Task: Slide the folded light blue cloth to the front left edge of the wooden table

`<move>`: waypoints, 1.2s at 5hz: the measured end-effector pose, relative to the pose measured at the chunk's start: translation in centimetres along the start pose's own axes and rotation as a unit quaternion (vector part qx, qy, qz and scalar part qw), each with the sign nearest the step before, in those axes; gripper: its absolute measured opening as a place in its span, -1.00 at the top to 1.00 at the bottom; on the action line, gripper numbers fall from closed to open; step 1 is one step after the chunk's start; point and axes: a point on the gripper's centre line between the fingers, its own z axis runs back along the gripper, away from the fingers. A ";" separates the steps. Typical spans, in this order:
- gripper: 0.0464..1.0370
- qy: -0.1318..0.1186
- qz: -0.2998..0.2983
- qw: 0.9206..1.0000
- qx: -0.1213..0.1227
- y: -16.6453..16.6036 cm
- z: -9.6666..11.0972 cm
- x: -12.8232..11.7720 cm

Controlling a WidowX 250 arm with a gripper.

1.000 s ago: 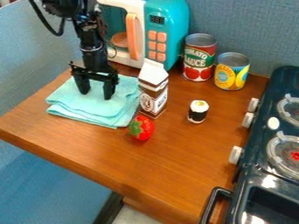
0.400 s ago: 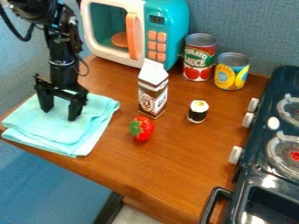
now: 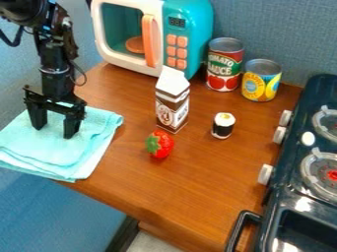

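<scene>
Extending beneath the brown-and-white gable-top carton (image 3: pixel 172 101) is the wooden tabletop (image 3: pixel 184 197), with the toy stove (image 3: pixel 296 162) well to the carton's right and the teal toy microwave (image 3: pixel 192 22) behind it. Left of the carton, the folded mint-green cloth (image 3: pixel 62 155) lies across the tabletop's edge, and the black two-finger gripper (image 3: pixel 54 131) stands over it, jaws open, fingertips down at the fabric. Behind and right of the carton are the tomato can (image 3: pixel 225 66) and shorter yellow-labelled can (image 3: pixel 261 81); the toy strawberry (image 3: pixel 160 143) lies just in front, the toy sushi roll (image 3: pixel 223 126) to the right.
</scene>
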 end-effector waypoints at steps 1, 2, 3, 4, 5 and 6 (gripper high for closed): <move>-0.93 -0.034 0.019 0.999 -0.030 -0.4 1.9 2.0; -0.93 -0.063 0.024 0.996 -0.060 -1.0 3.8 3.7; -0.93 -0.071 0.022 0.994 -0.079 -1.5 4.4 4.2; -0.93 -0.040 0.003 0.996 -0.084 -1.7 5.0 2.9; -0.93 -0.064 -0.027 0.995 -0.065 -0.9 9.0 1.3; -0.93 -0.058 -0.069 0.996 -0.021 -2.1 9.7 -0.2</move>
